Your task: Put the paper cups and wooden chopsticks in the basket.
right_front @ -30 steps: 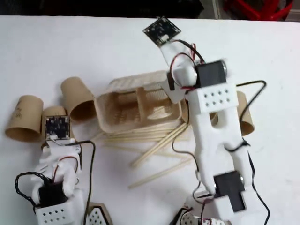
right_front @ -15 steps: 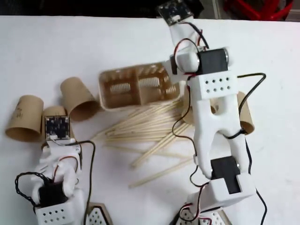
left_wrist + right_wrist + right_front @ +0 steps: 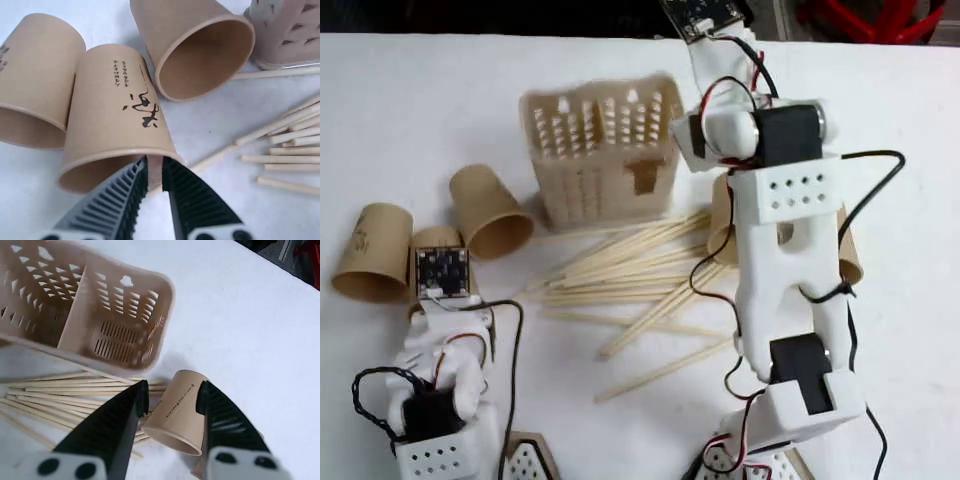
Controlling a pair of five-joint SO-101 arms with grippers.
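The beige lattice basket (image 3: 600, 150) stands tipped up at the far middle of the table, beside my right arm (image 3: 785, 230). Wooden chopsticks (image 3: 630, 275) lie scattered in front of it. Three paper cups lie on their sides at the left (image 3: 372, 255) (image 3: 490, 210). My left gripper (image 3: 155, 167) is shut on the rim of the middle cup (image 3: 117, 115). My right gripper (image 3: 172, 400) is open above the table, holding nothing, with a lying cup (image 3: 182, 410) beyond its fingers and the basket (image 3: 100, 315) to one side.
Two more cups (image 3: 845, 250) (image 3: 720, 215) lie partly under the right arm. The far table edge (image 3: 520, 36) runs close behind the basket. A dark floor and red object (image 3: 880, 15) lie beyond. Bare tabletop spreads at the near middle.
The basket has gone from lying open-side-up on the chopsticks to tipped up nearer the far edge. The right arm stretched farther away. The left arm kept still.
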